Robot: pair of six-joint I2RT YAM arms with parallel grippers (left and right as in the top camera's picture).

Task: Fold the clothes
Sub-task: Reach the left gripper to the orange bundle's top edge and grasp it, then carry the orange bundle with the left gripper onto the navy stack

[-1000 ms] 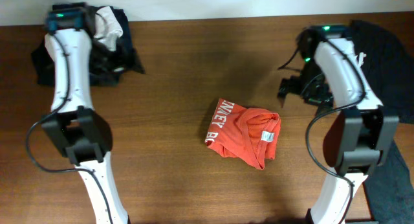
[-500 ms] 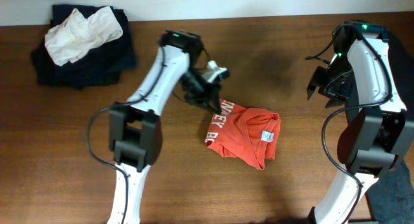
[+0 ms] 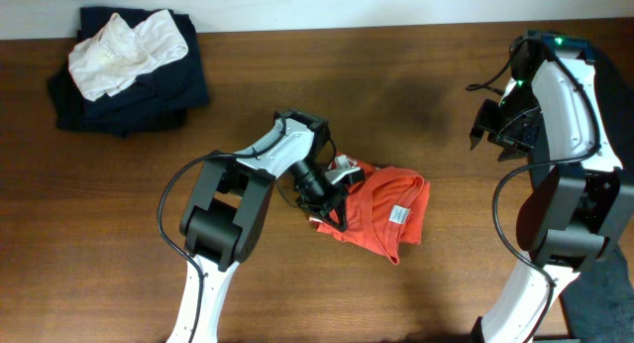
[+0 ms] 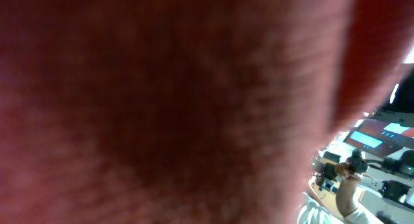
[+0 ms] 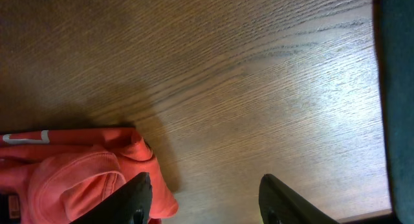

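Where the overhead view looks down: orange-red T-shirt, crumpled on the table, its edge pinched in the pressed-together jaws of the left gripper; right gripper well apart.
Left wrist: red knit against the lens.
Right wrist: jaws spread and empty over wood, shirt beside one finger.
Handling, judged: light, limp, not slippery; grip at hems or shoulder seams.
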